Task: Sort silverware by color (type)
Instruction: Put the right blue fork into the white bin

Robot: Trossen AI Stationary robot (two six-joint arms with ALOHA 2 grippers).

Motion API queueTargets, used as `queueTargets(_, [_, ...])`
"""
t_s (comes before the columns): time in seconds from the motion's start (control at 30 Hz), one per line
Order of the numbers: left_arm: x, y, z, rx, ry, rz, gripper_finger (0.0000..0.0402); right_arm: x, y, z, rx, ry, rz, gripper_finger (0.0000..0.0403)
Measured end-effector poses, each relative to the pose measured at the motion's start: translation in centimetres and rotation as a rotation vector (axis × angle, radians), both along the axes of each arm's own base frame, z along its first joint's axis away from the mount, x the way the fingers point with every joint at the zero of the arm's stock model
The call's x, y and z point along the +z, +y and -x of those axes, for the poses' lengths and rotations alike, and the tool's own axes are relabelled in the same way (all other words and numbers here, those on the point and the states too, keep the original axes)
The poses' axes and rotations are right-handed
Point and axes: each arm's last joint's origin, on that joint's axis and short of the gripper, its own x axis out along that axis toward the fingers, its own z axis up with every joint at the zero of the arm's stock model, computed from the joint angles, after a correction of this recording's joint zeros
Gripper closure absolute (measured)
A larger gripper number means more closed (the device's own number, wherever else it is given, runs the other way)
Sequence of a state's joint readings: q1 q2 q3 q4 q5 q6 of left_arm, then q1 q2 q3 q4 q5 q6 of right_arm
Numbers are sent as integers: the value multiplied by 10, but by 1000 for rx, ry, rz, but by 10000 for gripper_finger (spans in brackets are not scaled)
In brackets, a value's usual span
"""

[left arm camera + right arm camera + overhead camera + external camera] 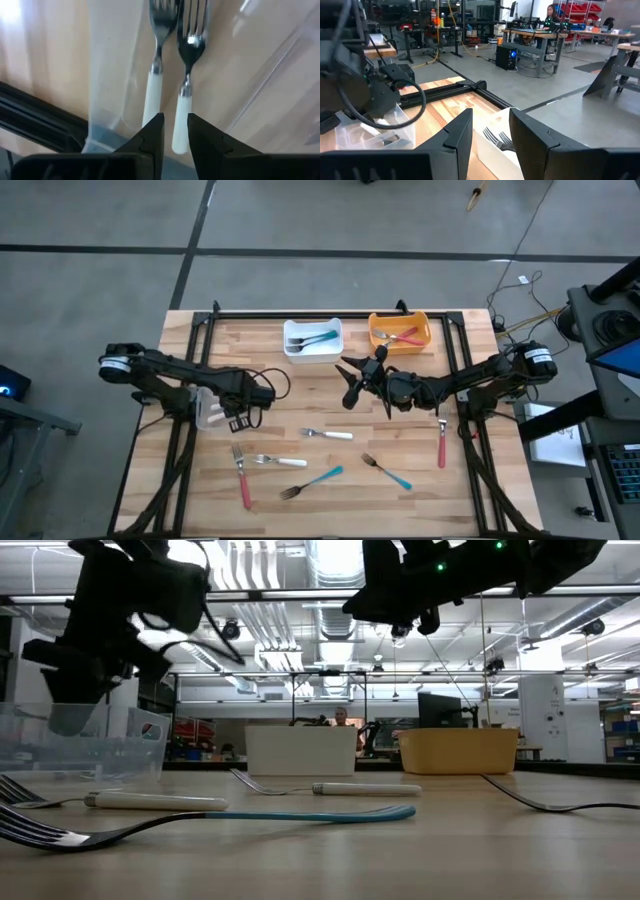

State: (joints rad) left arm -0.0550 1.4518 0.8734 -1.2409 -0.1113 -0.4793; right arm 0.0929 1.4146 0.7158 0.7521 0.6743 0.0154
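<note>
While hovering left-centre over the clear plastic bin [211,408], left end effector [175,131] narrowly parted, releasing white-handled fork [183,107]; next, withdrawing upward.

The two white-handled forks [172,75] ahead of the left gripper [175,131]: tine tips cut off by the frame edge.

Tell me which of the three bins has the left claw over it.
The clear bin at the table's left side: the left claw hangs over its edge. The white bin and orange bin sit apart at the far edge.
</note>
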Motion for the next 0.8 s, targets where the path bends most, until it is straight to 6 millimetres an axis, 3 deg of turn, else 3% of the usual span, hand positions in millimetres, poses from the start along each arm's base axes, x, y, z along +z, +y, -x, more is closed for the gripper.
queueTargets(0.2, [27, -8, -10, -71, -203, -110, 335, 0, 0, 0, 0, -26, -42, 284])
queueTargets(0.5, [63, -22, -31, -341, -717, -197, 335, 1, 0, -3, 59, -30, -119, 284])
queueTargets(0.8, [93, -26, -55, -685, -1045, -361, 335, 17, 1, -18, 63, 283, -227, 284])
